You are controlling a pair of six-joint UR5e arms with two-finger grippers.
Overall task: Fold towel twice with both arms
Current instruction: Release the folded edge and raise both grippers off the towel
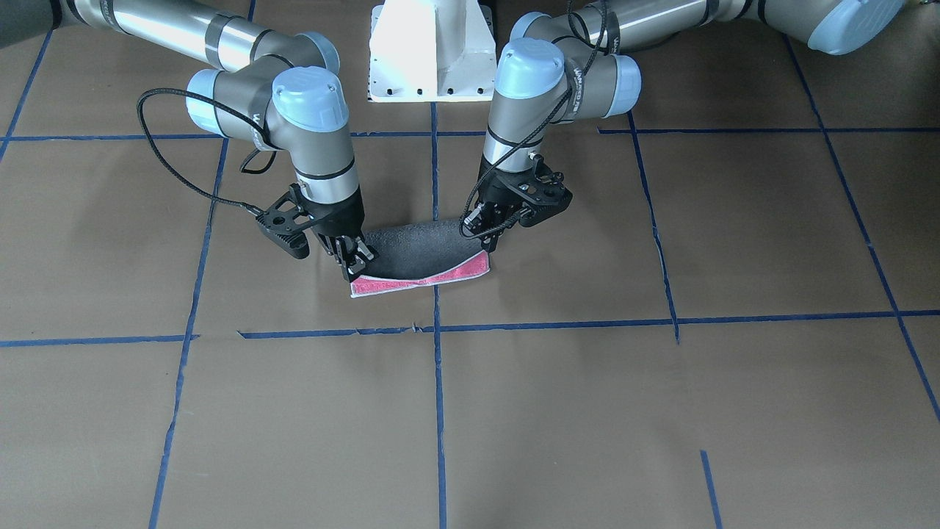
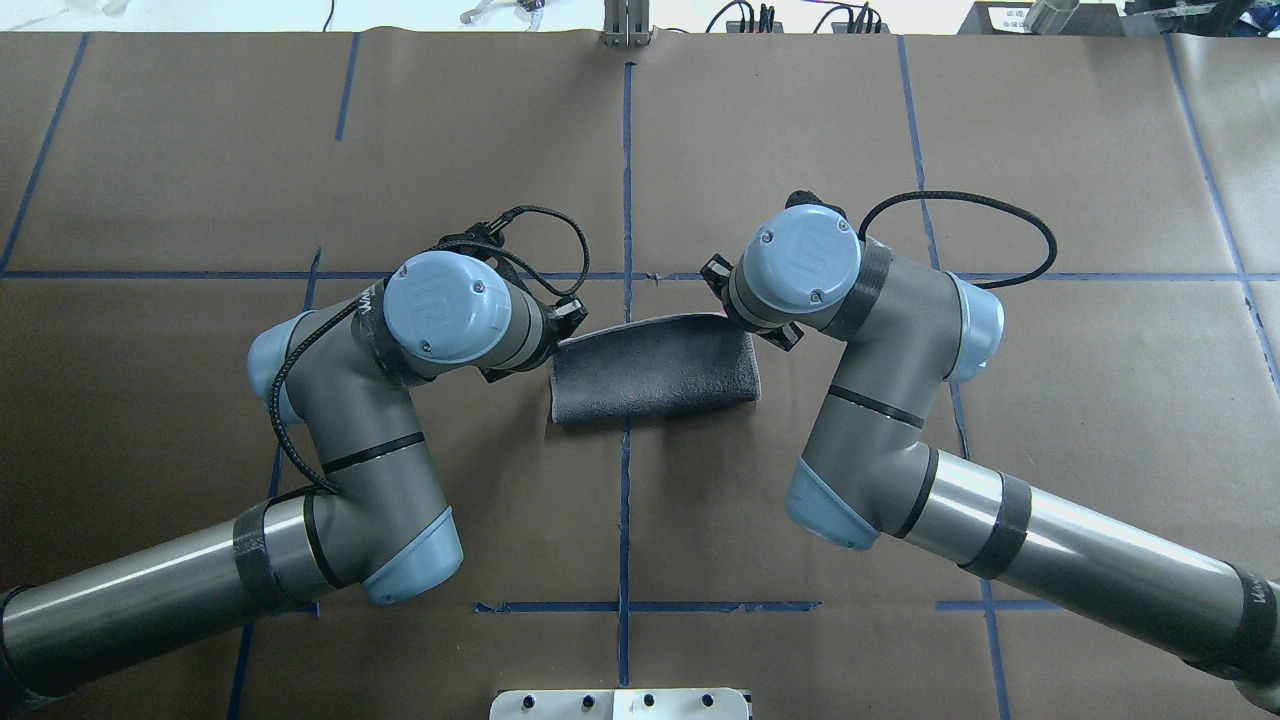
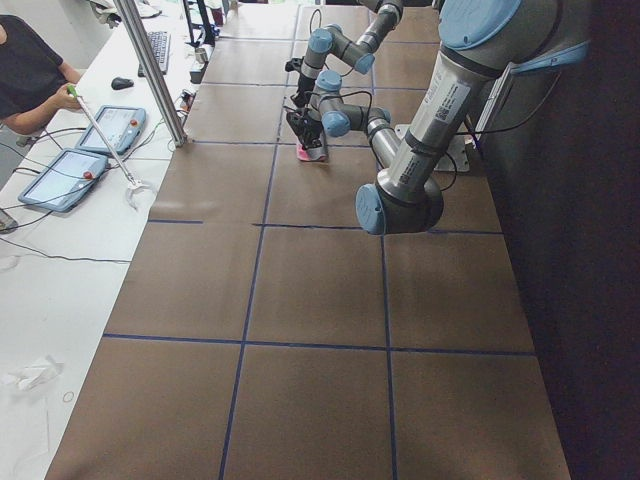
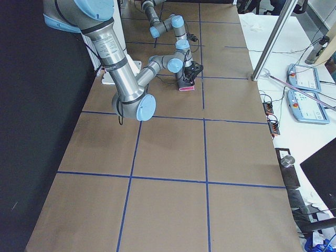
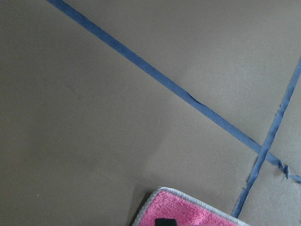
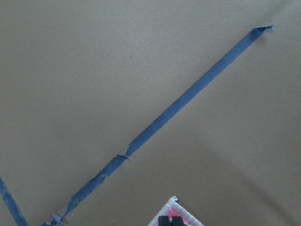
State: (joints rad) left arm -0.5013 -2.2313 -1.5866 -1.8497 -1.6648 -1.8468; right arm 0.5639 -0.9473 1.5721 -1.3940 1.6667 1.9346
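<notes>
The towel (image 1: 415, 253) lies mid-table, folded over with its dark grey face up and a pink strip with a white border along its edge away from the robot. It shows all grey in the overhead view (image 2: 650, 375). My left gripper (image 1: 481, 234) is shut on one upper corner. My right gripper (image 1: 358, 258) is shut on the other corner, low near the table. In the overhead view both grippers are hidden under the wrists. The left wrist view shows a pink corner (image 5: 188, 209) at a fingertip. The right wrist view shows the same (image 6: 176, 219).
The white pedestal base (image 1: 432, 51) stands behind the towel. Blue tape lines (image 1: 438, 382) grid the brown table. An operator (image 3: 30, 70) and tablets (image 3: 60, 175) are at a side bench beyond the table's far edge.
</notes>
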